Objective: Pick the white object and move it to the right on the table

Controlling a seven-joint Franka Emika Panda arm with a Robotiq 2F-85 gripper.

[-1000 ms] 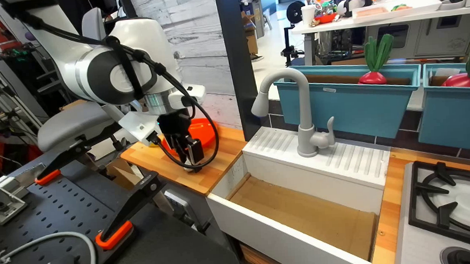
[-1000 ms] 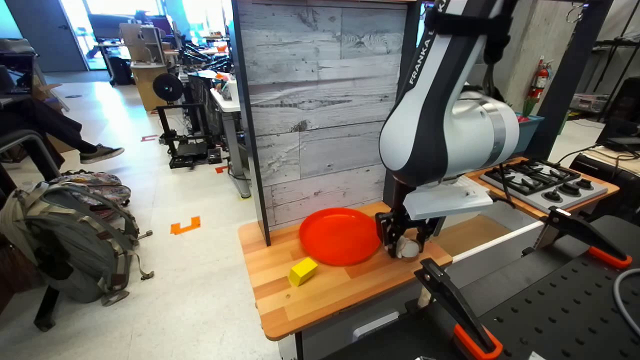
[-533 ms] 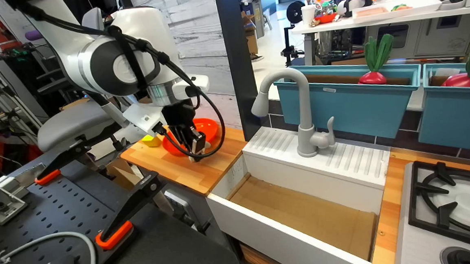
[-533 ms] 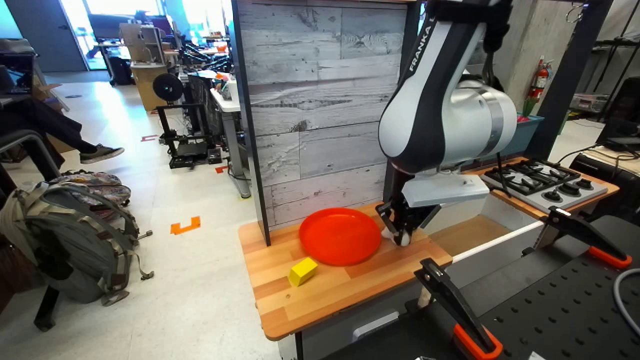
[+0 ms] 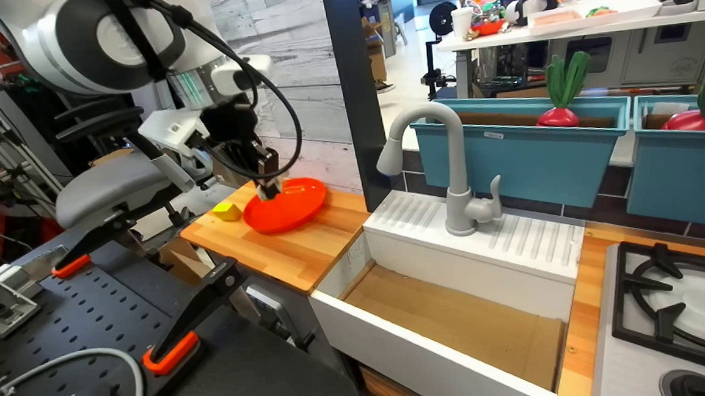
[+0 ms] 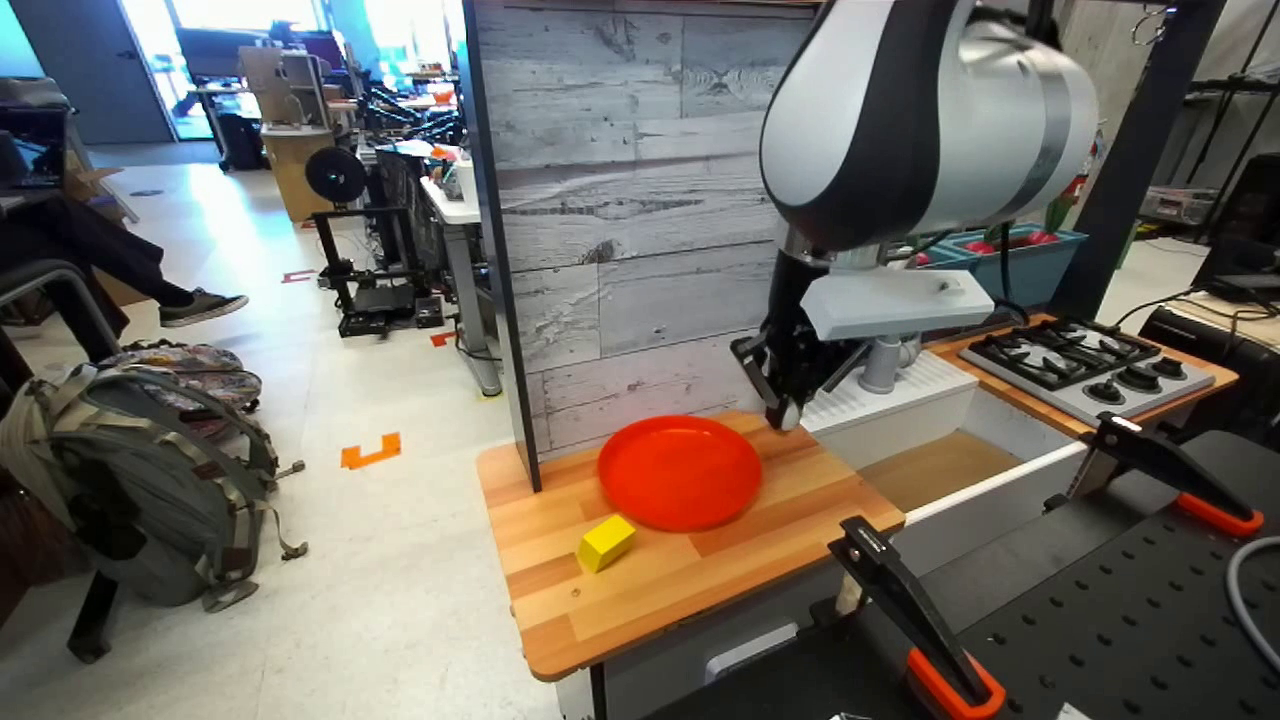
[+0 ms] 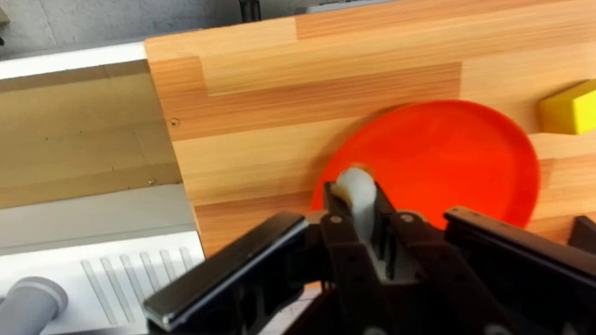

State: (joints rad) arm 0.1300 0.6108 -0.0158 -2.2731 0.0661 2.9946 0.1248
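My gripper is shut on the white object, a small cream-white rounded lump pinched between the fingertips in the wrist view. Its lower part is hidden by the black fingers. In both exterior views the gripper hangs above the light wooden table, and a pale bit of the white object peeks out at the tips. From the wrist camera the held lump overlaps the near edge of the red-orange plate.
A yellow block sits beside the plate on the table. The white sink with its grey faucet adjoins the table. A whitewashed plank wall rises behind, and a black clamp stands near the front edge.
A second ago the jaws stood around the white object on the table. They have closed on it, and the arm has risen, lifting it up off the wood towards the back wall.
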